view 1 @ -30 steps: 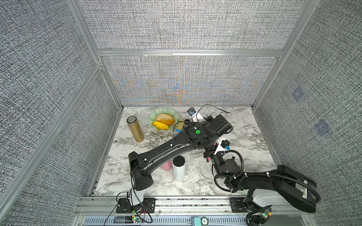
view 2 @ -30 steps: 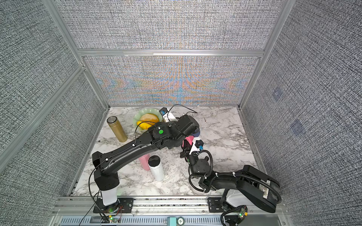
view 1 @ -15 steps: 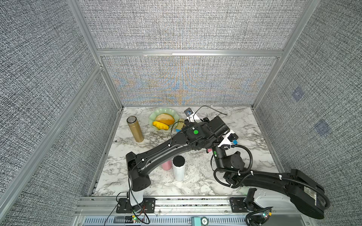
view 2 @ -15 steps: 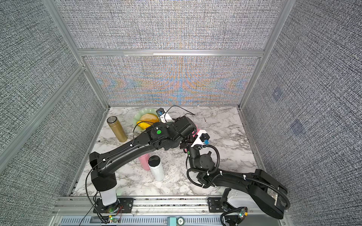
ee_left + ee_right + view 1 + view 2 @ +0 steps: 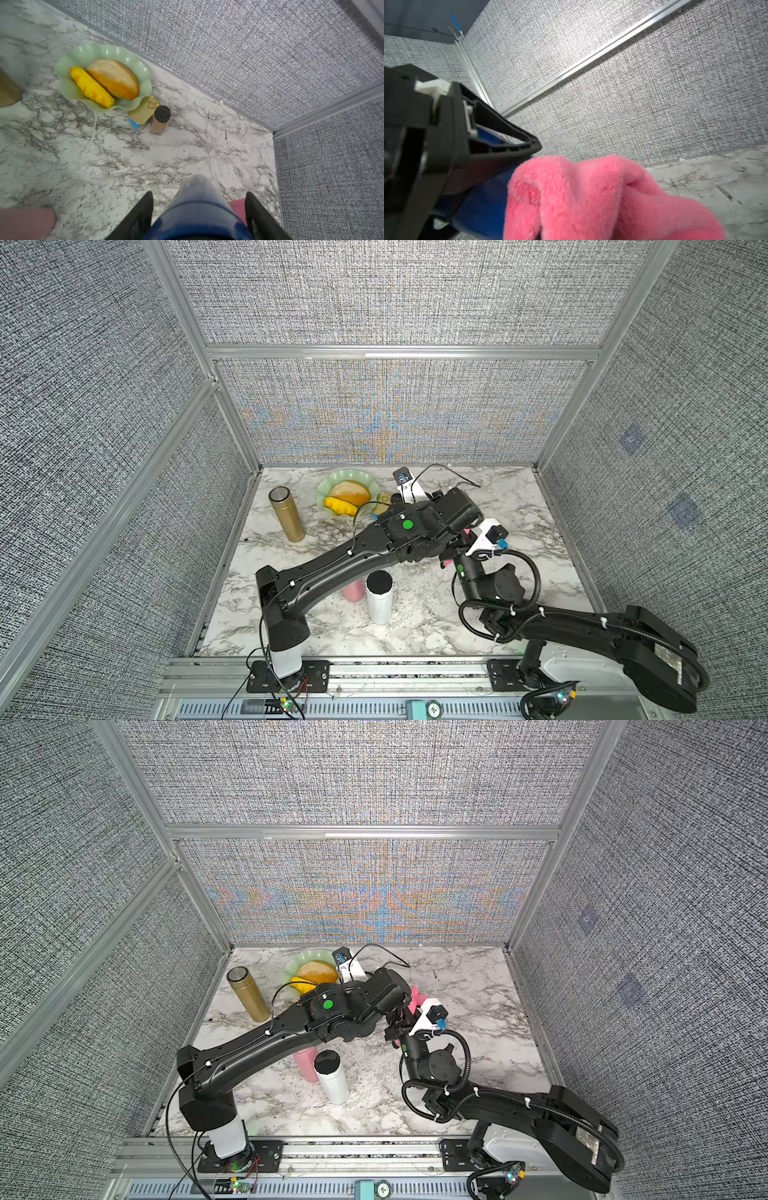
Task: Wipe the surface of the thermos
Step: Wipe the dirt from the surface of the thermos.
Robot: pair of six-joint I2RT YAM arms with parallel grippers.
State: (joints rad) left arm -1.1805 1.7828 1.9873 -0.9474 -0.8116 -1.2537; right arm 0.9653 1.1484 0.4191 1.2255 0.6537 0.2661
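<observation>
Thermos (image 5: 195, 207): blue, clamped in left claw (image 5: 198, 197), mid-surface (image 5: 540, 531), toward 2 o'clock.
Right claw (image 5: 406, 1016): closed on cloth (image 5: 591, 197), cloth against thermos.
Risk: hard push twists thermos from grip; claws collide.
Top views: thermos hidden under left arm (image 5: 332, 568). Wrist views show it.

No readable text in any view. Can (image 5: 139, 116) near the back edge of the table (image 5: 145, 158): blue label, print too blurred. Spice jar (image 5: 159, 124) just beside it: label illegible. Teal badge (image 5: 428, 709) below the front rail (image 5: 395, 674): round logo mark only, no letters made out.
</observation>
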